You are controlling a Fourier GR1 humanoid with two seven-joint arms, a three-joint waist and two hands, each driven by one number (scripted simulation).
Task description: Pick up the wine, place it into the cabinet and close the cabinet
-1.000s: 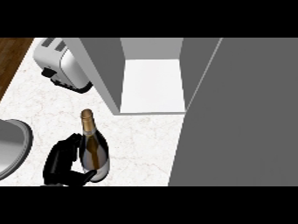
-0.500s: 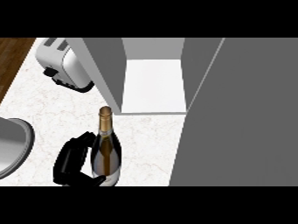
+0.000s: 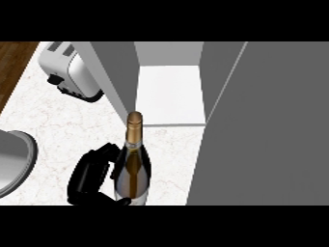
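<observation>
Since a second ago the hand [image 3: 92, 176], fingers curled round the wine [image 3: 133, 166], has carried it nearer the open cabinet [image 3: 168, 94]; placing comes next.

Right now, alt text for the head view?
A black hand grips an upright wine bottle above a white marble counter, just before an open cabinet with its grey door at right. A toaster sits behind, left.
</observation>
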